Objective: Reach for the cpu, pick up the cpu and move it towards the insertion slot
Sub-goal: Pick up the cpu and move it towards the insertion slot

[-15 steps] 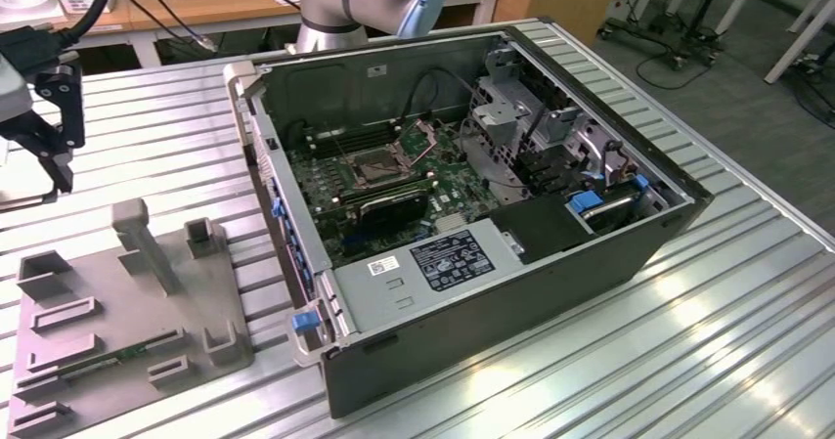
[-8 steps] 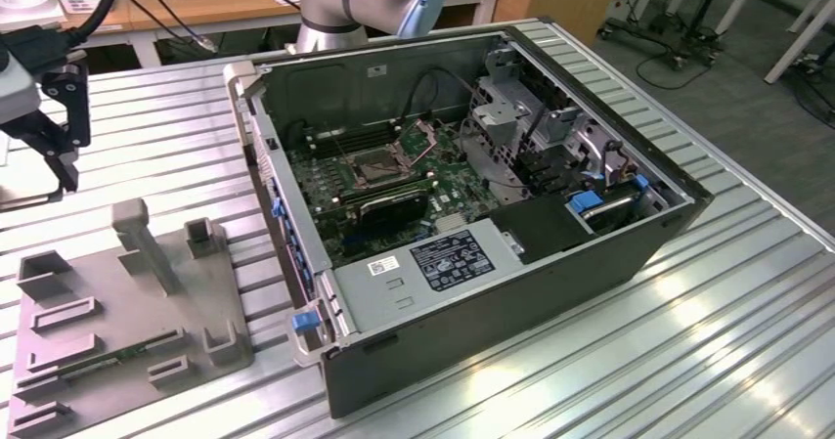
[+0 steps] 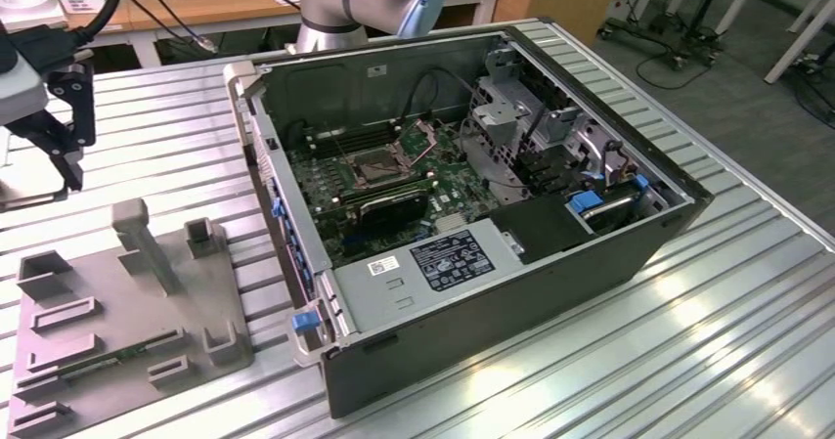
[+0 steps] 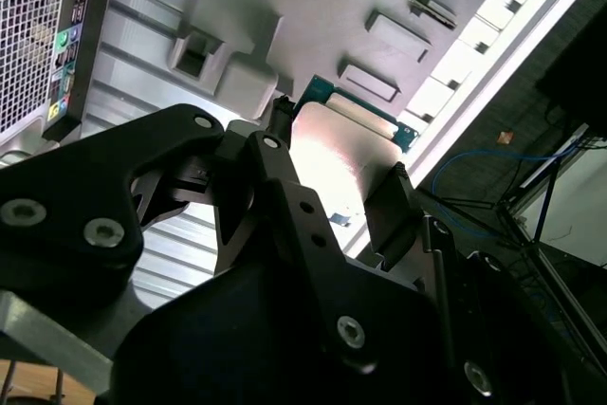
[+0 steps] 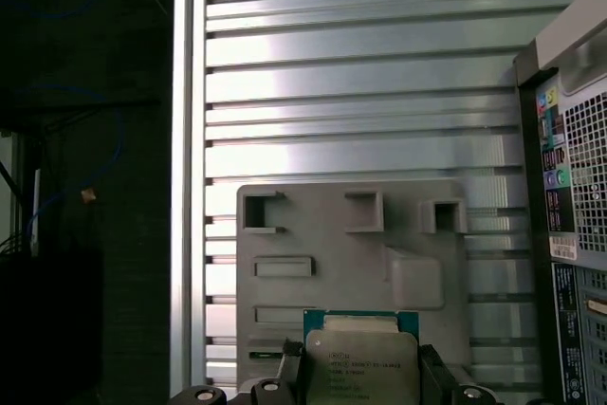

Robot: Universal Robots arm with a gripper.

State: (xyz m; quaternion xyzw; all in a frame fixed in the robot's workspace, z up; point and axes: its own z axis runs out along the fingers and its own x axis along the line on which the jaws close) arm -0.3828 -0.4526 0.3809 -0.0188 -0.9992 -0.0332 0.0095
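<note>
Tool [image 5: 362, 367] grips cpu [image 5: 360, 346] by opposite edges (metal face toward both wrist views).

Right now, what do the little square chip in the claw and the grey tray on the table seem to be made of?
The cpu, clamped in the gripper, looks metal-faced: a pale silvery lid that catches glare, on a thin green, board-like rim. The grey tray looks like plastic, perhaps moulded or printed: dull, even grey with no shine, though the look leaves that open.
</note>
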